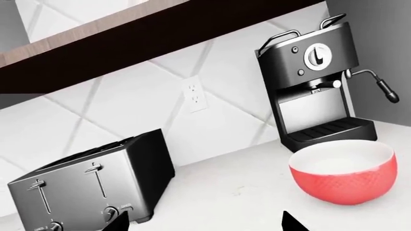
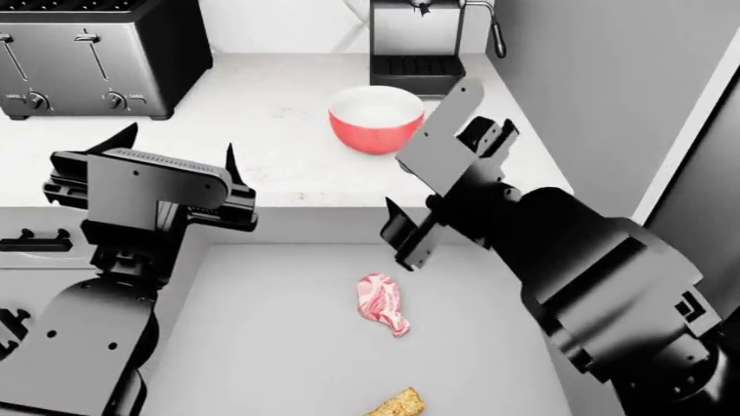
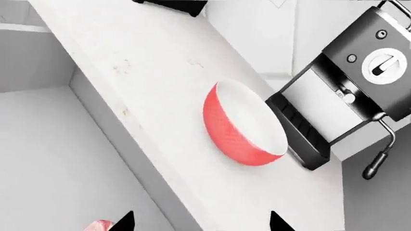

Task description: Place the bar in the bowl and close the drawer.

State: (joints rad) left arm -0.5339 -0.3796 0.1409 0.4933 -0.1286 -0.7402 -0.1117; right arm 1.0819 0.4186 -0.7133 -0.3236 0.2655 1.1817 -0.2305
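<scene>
Bar (image 2: pixel 399 404) lies at near edge of open drawer (image 2: pixel 266 338), beside meat piece (image 2: pixel 382 303). Bowl (image 2: pixel 376 119) sits on counter (image 2: pixel 266 147). Left gripper (image 2: pixel 173 156) and right gripper (image 2: pixel 399 186) spread, empty.

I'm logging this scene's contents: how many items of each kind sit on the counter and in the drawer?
Appliances: 2, the toaster and the espresso machine
Dishes: 1, the bowl
Food: 2, the bar and the raw meat piece
Total: 5
</scene>
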